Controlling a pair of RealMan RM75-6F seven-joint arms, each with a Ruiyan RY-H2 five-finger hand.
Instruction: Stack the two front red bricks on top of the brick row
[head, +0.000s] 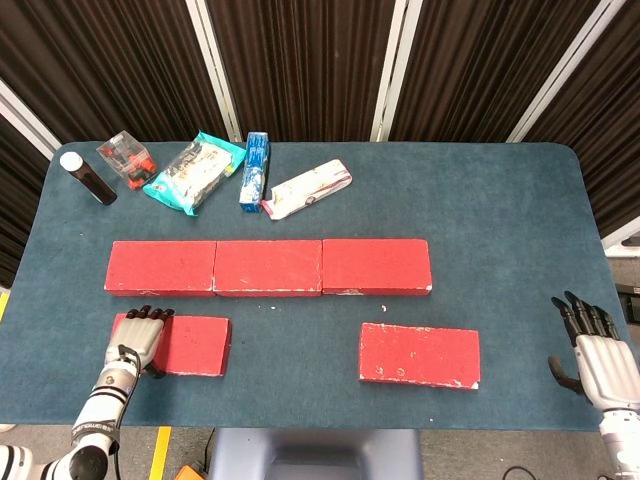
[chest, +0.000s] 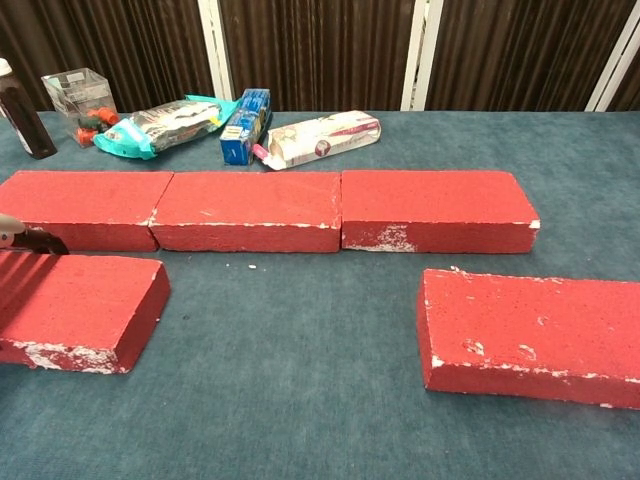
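Three red bricks form the row (head: 268, 267) across the middle of the table, also seen in the chest view (chest: 250, 210). The left front brick (head: 190, 345) lies flat below it, with my left hand (head: 135, 338) gripping its left end, fingers over the top face. In the chest view only the fingertips (chest: 25, 238) show at the left edge above that brick (chest: 80, 305). The right front brick (head: 420, 355) lies flat and untouched (chest: 535, 335). My right hand (head: 590, 350) hovers at the table's front right corner, fingers apart, holding nothing.
Along the back left stand a dark bottle (head: 88, 177), a clear box (head: 125, 159), a teal bag (head: 195, 170), a blue carton (head: 254, 168) and a white packet (head: 307, 187). Blue cloth (head: 500, 220) covers the table.
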